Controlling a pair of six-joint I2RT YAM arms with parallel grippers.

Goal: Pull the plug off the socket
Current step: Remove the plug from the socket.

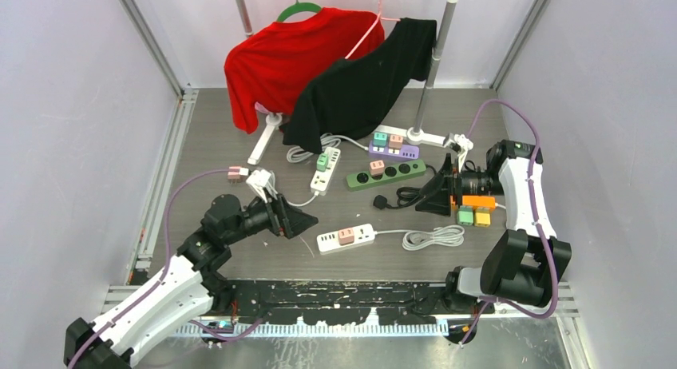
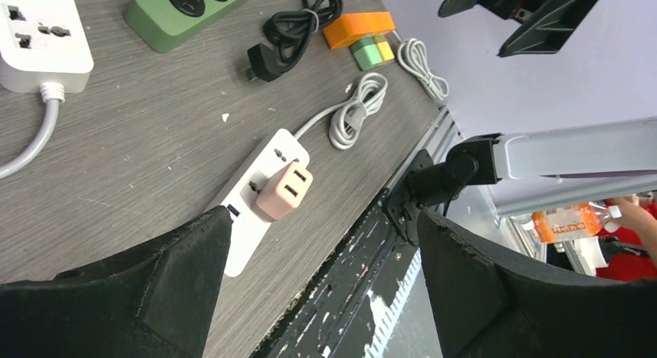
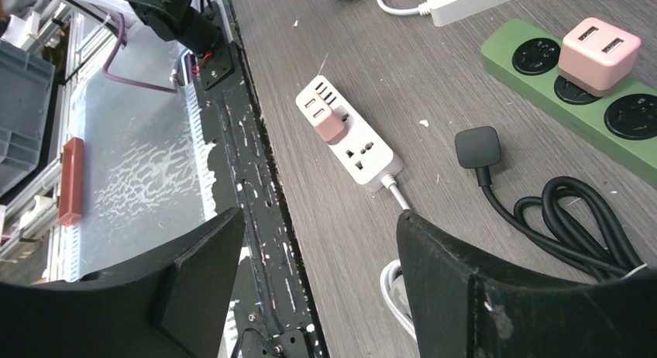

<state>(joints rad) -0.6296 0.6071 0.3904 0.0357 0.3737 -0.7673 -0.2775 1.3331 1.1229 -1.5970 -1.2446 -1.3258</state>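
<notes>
A pink plug sits in the socket of a short white power strip near the table's front edge. The left wrist view shows that plug upright on the strip, just ahead of the left fingertip. My left gripper is open with nothing between its fingers, a little left of the strip's end. My right gripper hangs open and empty to the right, apart from the strip and its plug.
A green strip carrying a pink plug, a white strip and a purple strip lie further back. A black cable and an orange block lie under the right arm. The white cord coil lies right of the strip. Shirts hang on a rack.
</notes>
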